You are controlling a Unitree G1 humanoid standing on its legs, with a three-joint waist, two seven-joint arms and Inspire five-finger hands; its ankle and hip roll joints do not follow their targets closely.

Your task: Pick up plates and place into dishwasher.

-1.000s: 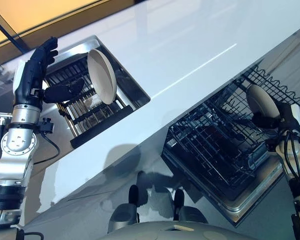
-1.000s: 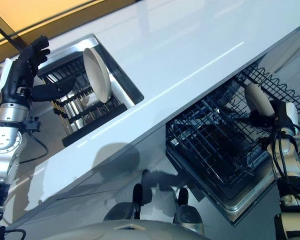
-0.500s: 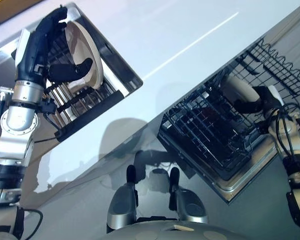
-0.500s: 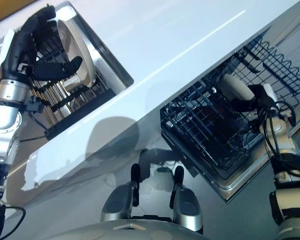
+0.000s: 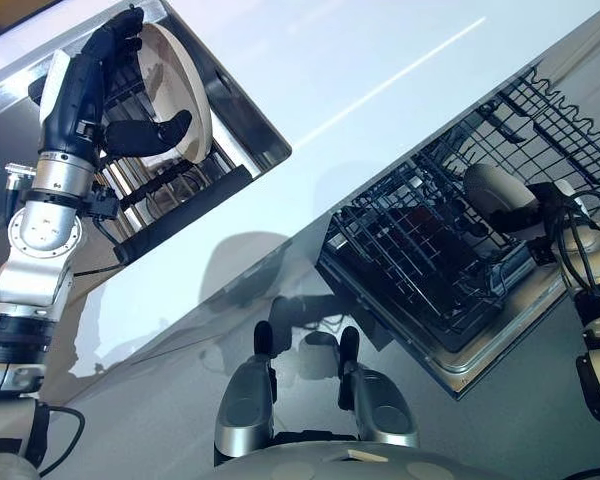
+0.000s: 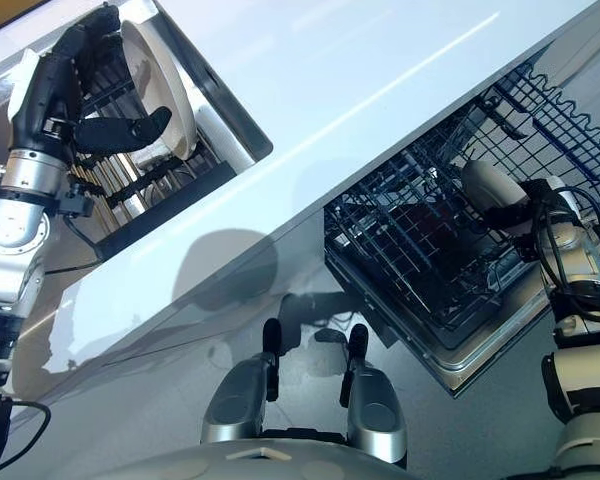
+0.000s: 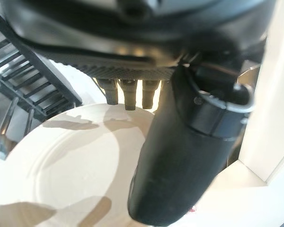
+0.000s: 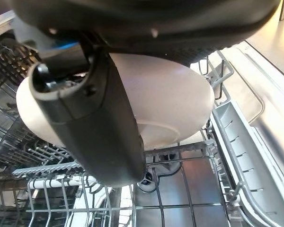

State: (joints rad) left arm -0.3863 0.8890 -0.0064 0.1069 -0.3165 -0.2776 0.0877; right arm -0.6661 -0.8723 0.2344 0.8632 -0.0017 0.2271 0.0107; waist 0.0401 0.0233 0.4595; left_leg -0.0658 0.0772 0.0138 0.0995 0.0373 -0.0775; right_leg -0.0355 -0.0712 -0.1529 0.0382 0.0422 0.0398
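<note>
Progress: no plate racked yet by the look of it; one in hand.
Left robot hand (image 5: pixel 100 90): my fingers and thumb are open at a cream plate (image 5: pixel 175 85) standing in the sink rack (image 5: pixel 165 185).
Right robot hand (image 6: pixel 540 215): I grip a second plate (image 6: pixel 485 182) over the dishwasher basket (image 5: pixel 420 270).
Obstacles: white surface (image 5: pixel 380 80) lies between sink and basket; upright wire tines crowd the slot.

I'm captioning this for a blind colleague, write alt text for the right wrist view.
The robot's right hand grips a cream plate, thumb across its face, holding it over the dishwasher's wire rack. The machine's grey inner wall runs alongside.
</note>
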